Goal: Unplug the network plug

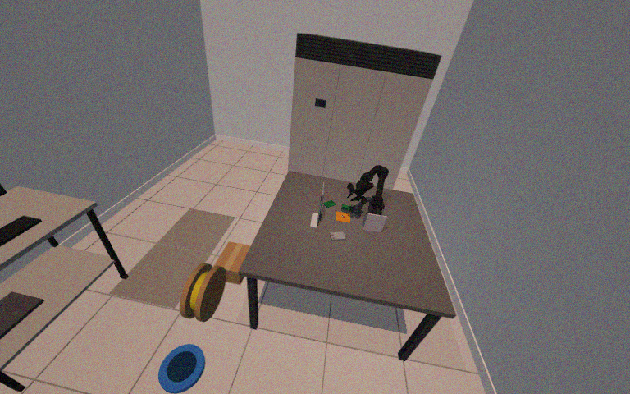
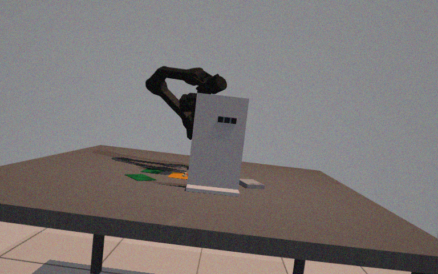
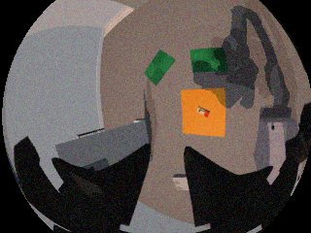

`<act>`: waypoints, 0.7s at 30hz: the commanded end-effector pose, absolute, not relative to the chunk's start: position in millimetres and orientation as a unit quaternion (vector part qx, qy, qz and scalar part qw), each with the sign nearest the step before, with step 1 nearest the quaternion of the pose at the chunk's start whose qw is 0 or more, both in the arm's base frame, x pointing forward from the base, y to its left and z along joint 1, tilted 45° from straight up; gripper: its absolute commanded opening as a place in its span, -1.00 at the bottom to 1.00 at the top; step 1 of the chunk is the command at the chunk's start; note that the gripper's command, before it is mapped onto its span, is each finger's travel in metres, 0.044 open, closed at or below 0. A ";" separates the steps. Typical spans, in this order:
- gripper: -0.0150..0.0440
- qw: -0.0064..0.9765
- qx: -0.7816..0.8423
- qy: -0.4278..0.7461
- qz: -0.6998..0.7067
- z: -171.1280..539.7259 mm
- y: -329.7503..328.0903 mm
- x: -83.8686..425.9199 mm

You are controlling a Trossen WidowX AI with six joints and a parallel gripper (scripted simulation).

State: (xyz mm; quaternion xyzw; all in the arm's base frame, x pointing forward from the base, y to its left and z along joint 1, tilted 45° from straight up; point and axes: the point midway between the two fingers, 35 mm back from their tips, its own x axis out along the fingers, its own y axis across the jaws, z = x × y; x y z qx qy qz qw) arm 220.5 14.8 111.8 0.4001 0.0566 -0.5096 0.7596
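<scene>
The plug point(image 1: 343, 217) point(image 2: 185, 174) point(image 3: 203, 112) lies inside the orange square point(image 1: 340, 219) point(image 2: 176, 176) point(image 3: 191, 126) on the bench point(image 1: 356, 263) point(image 2: 214, 207) point(image 3: 165, 170), so I judge that only the clean finish remains. You should keep the fingers point(image 1: 350, 197) high, hold the arm quiet, and not reach toward the panel point(image 2: 217, 149) point(image 3: 107, 143), at about eight o'clock from the plug in the wrist view. In that view, the plug is between one and two o'clock from your fingers, well apart below; they are released, partly spread, with nothing between.
</scene>
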 end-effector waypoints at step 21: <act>0.93 0.761 0.400 0.048 -0.508 141.2 38.2 218.5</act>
